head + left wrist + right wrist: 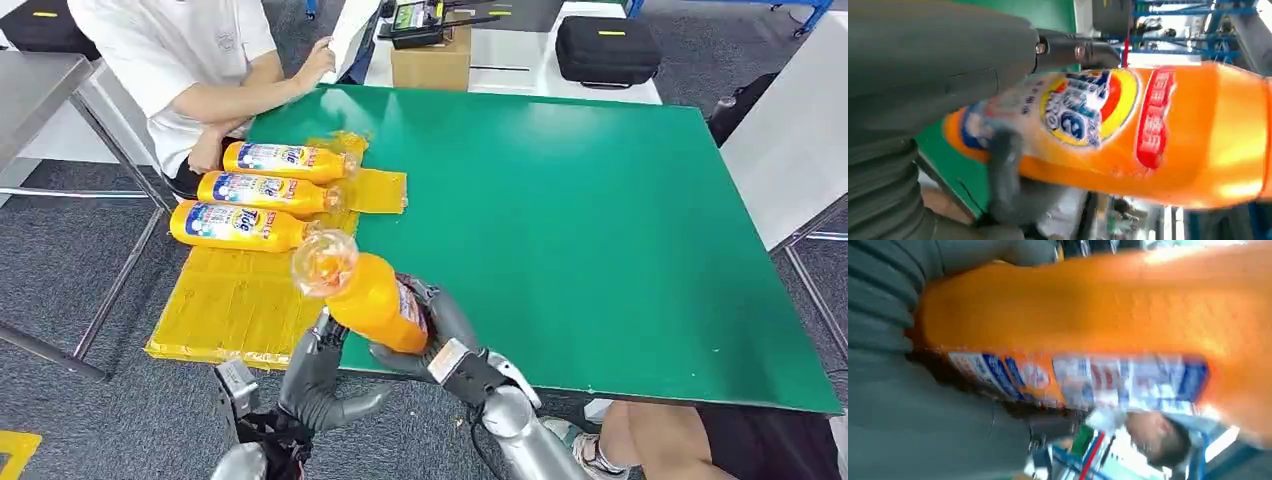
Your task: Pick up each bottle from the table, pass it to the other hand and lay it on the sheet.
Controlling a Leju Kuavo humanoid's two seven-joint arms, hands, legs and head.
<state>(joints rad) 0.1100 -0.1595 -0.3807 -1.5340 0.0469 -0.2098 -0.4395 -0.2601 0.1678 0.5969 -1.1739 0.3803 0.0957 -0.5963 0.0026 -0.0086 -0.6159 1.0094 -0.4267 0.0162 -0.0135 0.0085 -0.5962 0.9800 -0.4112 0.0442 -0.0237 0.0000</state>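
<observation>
An orange bottle (375,300) with a clear cap hangs over the front edge of the green table (560,220), cap pointing up and away. My right hand (440,320) grips its labelled body from the right. My left hand (318,370) reaches up from below left, its fingers (1003,165) open beside the same bottle (1173,135). The right wrist view has the bottle (1098,315) close up against my palm. Three more orange bottles (265,190) lie side by side on the yellow sheet (240,300) at the table's left.
A person in a white shirt (190,60) sits at the far left corner, one hand by the sheet. A cardboard box (430,60) and a black case (605,48) stand behind the table. Another person's legs (700,440) are at the near right.
</observation>
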